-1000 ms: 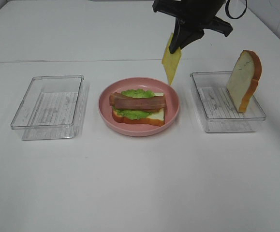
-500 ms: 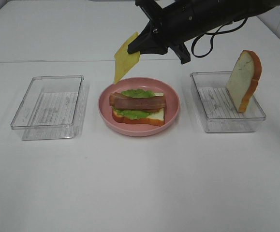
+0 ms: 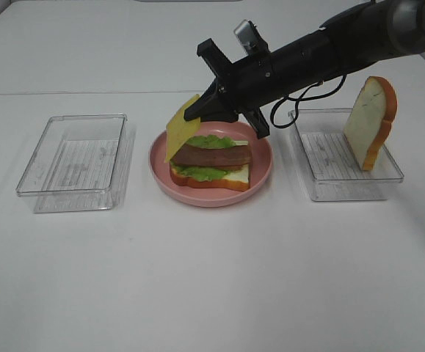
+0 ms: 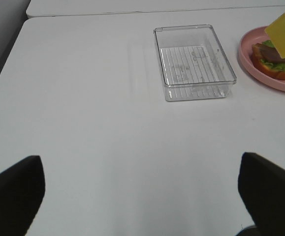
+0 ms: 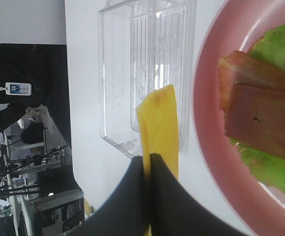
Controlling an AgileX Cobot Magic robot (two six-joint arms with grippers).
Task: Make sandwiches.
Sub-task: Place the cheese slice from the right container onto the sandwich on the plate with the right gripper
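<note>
A partial sandwich lies on the round pink plate: a bread slice, green lettuce and bacon strips on top. My right gripper reaches across from the right and is shut on a yellow cheese square, which hangs tilted over the stack's left end. In the right wrist view the fingers pinch the cheese beside the bacon. A second bread slice leans upright in the right tray. My left gripper is open and empty, far from the plate.
A clear plastic tray stands left of the plate, also in the left wrist view. A second clear tray stands right of the plate, under my right arm. White table all around.
My right arm has swung left and down with the cheese, from above the plate's far right edge to low over the stack's left end.
</note>
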